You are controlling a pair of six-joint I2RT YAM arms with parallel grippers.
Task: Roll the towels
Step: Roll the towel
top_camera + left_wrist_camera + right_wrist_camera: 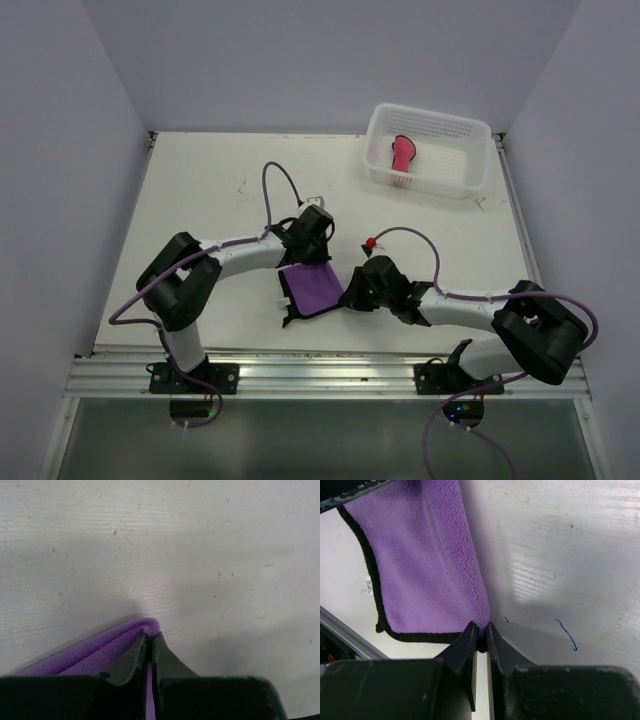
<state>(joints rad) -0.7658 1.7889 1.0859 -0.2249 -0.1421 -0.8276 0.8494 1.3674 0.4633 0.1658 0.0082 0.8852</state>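
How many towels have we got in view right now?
2. The purple towel lies near the table's front, pinched by both grippers; the pink towel sits rolled in the white basket. None else visible.

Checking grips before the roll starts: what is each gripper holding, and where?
Both hold the purple towel: left gripper pinches a folded corner, right gripper another corner.

two towels, purple towel (312,288), pink towel (402,154), one basket (470,172), two arms

A robot test cell in a lab: a scuffed white wooden tabletop (220,190) is boxed in by plain pale walls (60,150), with an aluminium rail (320,375) along its near edge carrying two arm bases and loose purple cables (275,175).
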